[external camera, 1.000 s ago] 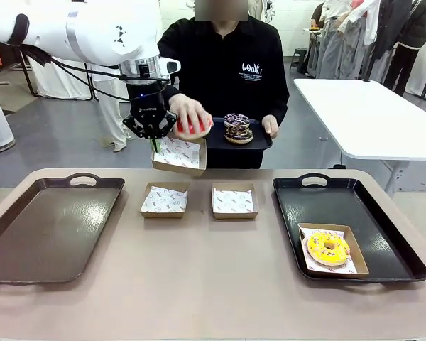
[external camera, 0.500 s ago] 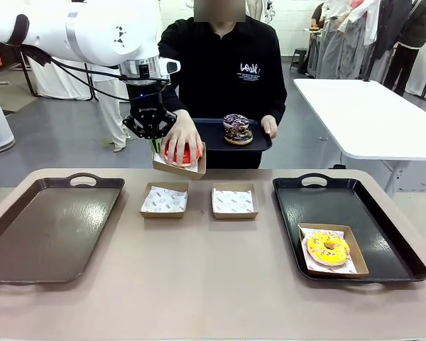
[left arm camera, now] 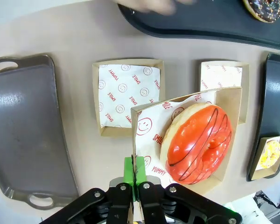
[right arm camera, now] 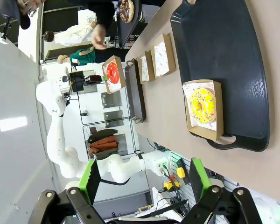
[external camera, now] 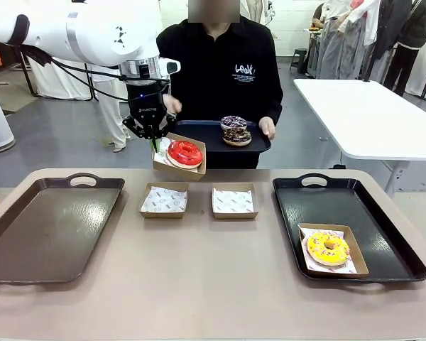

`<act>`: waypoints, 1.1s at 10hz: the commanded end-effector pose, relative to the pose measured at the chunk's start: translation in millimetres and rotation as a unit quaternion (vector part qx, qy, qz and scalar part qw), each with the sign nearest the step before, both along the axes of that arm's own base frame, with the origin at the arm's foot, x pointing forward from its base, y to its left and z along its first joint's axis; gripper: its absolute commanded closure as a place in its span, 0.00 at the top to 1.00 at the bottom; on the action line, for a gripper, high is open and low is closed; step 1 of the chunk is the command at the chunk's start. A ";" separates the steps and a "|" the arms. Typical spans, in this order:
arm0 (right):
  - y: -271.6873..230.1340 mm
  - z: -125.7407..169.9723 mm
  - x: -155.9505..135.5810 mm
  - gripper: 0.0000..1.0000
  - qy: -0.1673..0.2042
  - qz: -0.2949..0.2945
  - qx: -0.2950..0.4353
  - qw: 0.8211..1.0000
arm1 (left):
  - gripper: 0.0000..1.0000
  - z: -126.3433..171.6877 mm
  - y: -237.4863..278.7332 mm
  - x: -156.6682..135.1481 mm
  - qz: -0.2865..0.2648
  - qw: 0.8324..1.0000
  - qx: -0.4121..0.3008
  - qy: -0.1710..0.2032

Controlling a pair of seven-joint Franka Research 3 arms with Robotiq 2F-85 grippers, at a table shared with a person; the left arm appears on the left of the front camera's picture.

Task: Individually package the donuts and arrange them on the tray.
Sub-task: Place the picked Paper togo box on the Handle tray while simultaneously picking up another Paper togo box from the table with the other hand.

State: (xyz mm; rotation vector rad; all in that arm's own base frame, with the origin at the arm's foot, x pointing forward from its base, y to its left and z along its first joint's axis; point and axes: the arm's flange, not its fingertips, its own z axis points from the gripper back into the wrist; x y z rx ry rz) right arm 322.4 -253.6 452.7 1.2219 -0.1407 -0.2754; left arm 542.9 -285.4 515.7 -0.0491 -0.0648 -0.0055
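My left gripper (external camera: 154, 139) is shut on the rim of a paper-lined cardboard box (external camera: 198, 165), held in the air over the table's far edge. A glossy red donut (external camera: 185, 153) lies in that box. The left wrist view shows the green pads (left arm camera: 129, 169) pinching the box wall (left arm camera: 141, 122) beside the red donut (left arm camera: 198, 142). The purple donut (external camera: 234, 121) sits stacked on the chocolate donut (external camera: 237, 136) on the person's small black tray (external camera: 199, 132). The yellow donut (external camera: 328, 248) lies boxed on the right tray (external camera: 387, 238). My right gripper (right arm camera: 143, 179) stands open, holding nothing.
Two empty lined boxes (external camera: 164, 199) (external camera: 234, 201) stand mid-table at the far side. A dark tray (external camera: 50, 227) lies bare at the left. One of the person's hands (external camera: 172, 104) is behind my left gripper, and the other (external camera: 268, 127) holds the small tray.
The person's hand set the red donut into the box I hold, then drew back. My left gripper and the box stayed in place.
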 end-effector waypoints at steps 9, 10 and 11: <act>0.0 -1.0 -1.1 1.00 0.001 -0.001 0.005 1.000 | 0.00 1.0 1.8 -4.6 0.000 1.000 0.000 -0.003; 0.0 -1.0 -1.1 1.00 0.001 -0.001 0.005 1.000 | 0.00 1.0 1.8 -4.6 0.000 1.000 0.000 -0.003; 0.0 -1.0 -1.1 1.00 0.001 -0.001 0.005 1.000 | 0.00 1.0 1.8 -4.6 0.000 1.000 0.000 -0.003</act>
